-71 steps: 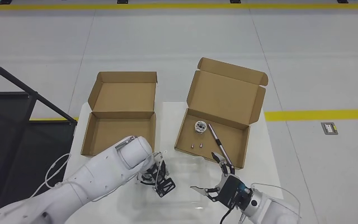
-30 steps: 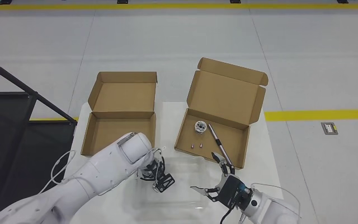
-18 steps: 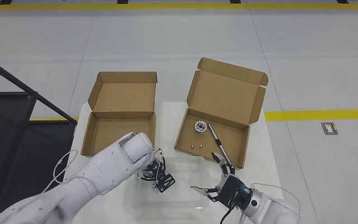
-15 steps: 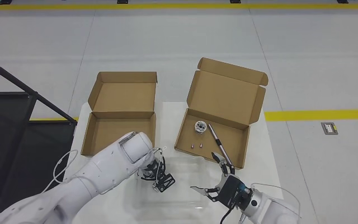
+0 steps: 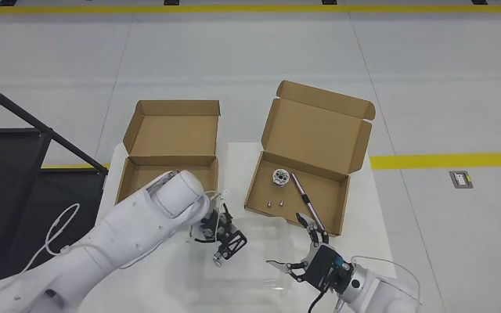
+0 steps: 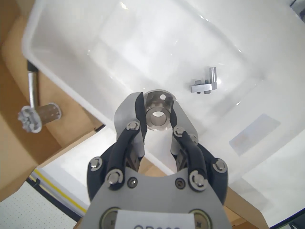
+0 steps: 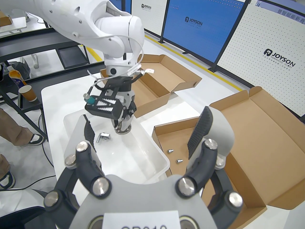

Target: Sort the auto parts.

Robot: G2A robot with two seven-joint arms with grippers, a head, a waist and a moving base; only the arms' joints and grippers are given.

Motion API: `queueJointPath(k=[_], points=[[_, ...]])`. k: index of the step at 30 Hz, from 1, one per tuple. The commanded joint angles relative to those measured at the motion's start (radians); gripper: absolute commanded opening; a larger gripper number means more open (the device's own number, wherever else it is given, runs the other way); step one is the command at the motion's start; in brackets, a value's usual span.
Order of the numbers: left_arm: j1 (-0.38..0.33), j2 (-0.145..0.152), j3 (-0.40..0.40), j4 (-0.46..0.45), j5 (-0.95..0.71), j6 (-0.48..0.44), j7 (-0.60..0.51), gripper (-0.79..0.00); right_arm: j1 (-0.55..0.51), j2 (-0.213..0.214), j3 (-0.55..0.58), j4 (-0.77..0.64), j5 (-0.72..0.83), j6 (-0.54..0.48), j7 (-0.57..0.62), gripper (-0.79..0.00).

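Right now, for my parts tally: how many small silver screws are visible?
2, both in the right-hand brown cardboard box: one small silver screw beside the other. Others may be hidden.

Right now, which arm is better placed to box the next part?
Left. The left claw is shut on the round metal part over the white tray; the right claw is open and empty.

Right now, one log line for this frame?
left gripper: shut on round metal part, over tray | right gripper: open, by right box | bracket: lying in tray | right box: two screws
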Motion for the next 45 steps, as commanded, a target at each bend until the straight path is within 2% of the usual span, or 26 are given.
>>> queueJointPath(k=[1,6,7,13,17,21,22,37,40,45], points=[[0.02,0.041,-0.053,-0.051,-0.021,0.0,-0.03,-0.785,0.0,0.0,0.0,0.0,0.0,0.0,0.0,0.0],[0.135,0.17,-0.254,-0.2,-0.094,0.008,-0.13,-0.785,0.0,0.0,0.0,0.0,0.0,0.0,0.0,0.0],[0.155,0.187,-0.284,-0.216,-0.101,0.011,-0.146,-0.785,0.0,0.0,0.0,0.0,0.0,0.0,0.0,0.0],[0.389,0.324,-0.59,-0.343,-0.21,0.109,-0.238,-0.785,0.0,0.0,0.0,0.0,0.0,0.0,0.0,0.0],[0.571,0.387,-0.794,-0.395,-0.299,0.198,-0.309,-0.785,0.0,0.0,0.0,0.0,0.0,0.0,0.0,0.0],[0.763,0.428,-0.985,-0.437,-0.405,0.32,-0.33,-0.785,0.0,0.0,0.0,0.0,0.0,0.0,0.0,0.0],[0.797,0.434,-1.017,-0.441,-0.42,0.34,-0.333,-0.785,0.0,0.0,0.0,0.0,0.0,0.0,0.0,0.0],[0.806,0.429,-1.008,-0.438,-0.434,0.347,-0.349,-0.785,0.0,0.0,0.0,0.0,0.0,0.0,0.0,0.0],[0.768,0.423,-1.007,-0.387,-0.465,0.333,-0.336,-0.785,0.0,0.0,0.0,0.0,0.0,0.0,0.0,0.0],[0.646,0.406,-0.955,-0.237,-0.466,0.28,-0.292,-0.785,0.0,0.0,0.0,0.0,0.0,0.0,0.0,0.0]])
